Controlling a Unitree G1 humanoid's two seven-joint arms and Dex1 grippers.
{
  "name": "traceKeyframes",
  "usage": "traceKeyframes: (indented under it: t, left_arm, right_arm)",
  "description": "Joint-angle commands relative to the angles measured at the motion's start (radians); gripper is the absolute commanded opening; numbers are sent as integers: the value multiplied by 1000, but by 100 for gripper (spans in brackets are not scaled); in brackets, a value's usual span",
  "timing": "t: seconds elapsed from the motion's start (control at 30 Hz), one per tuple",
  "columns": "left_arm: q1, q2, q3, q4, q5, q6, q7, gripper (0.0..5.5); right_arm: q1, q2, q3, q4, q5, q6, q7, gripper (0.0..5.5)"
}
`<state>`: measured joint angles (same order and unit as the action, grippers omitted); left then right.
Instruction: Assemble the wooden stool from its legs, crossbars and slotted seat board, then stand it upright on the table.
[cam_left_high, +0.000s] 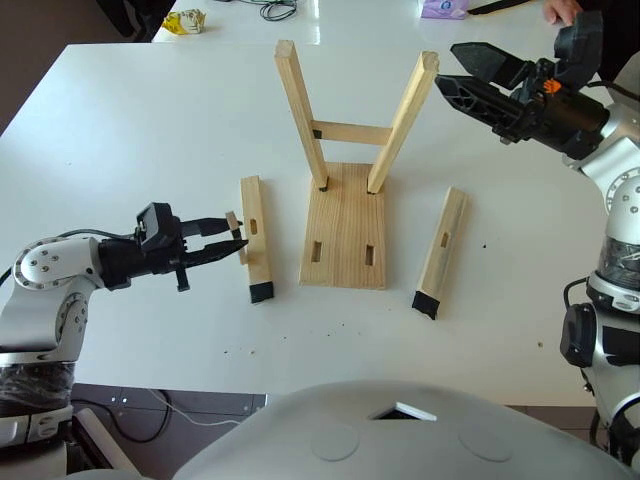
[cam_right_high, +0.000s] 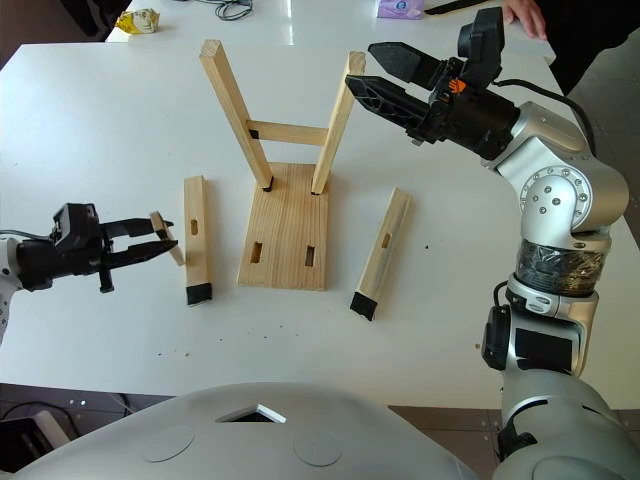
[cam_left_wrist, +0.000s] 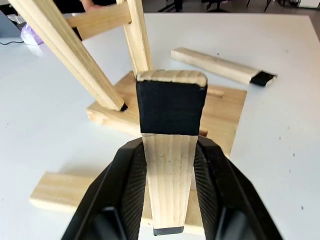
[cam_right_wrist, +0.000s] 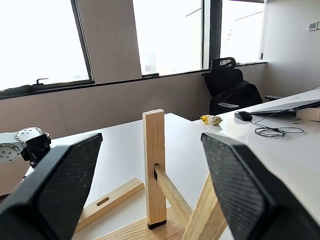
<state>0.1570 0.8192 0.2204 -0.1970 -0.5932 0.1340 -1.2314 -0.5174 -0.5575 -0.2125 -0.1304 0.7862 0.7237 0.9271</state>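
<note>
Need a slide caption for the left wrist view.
Left gripper holds a black-banded wooden piece before the half-built stool.

We find the seat board lying mid-bench. Two legs stand in its 12 o'clock end, a crossbar between them. A loose leg lies at its 9 o'clock and a second loose leg at 3 o'clock. Further toward 9 o'clock, the left gripper holds a short wooden piece. The right gripper hangs at 1 o'clock.
</note>
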Motion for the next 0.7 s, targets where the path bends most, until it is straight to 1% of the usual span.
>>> traceKeyframes:
  t: [0.03,0.13,0.2,0.37,0.47,0.6,0.7]
  left_arm:
    - [-8,-28,21,-44,-7,17,61,131]
    - [-69,-43,41,-54,-10,15,115,131]
    - [-110,-48,44,-13,19,-12,133,131]
    - [-194,-64,3,215,103,-109,107,131]
    - [-196,-89,-13,289,136,-159,105,131]
    - [-159,-117,-16,264,131,-179,109,131]
    - [-132,-112,-4,185,104,-160,107,131]
  right_arm:
    - [5,-1,7,-5,17,14,-6,365]
    - [10,-1,6,-5,19,19,-9,365]
    - [10,3,7,-5,21,21,-12,365]
    - [-14,13,21,25,12,15,-9,365]
    - [-50,19,42,60,3,8,10,365]
    - [-85,14,56,95,-4,5,34,365]
    - [-78,11,57,91,-2,9,40,365]
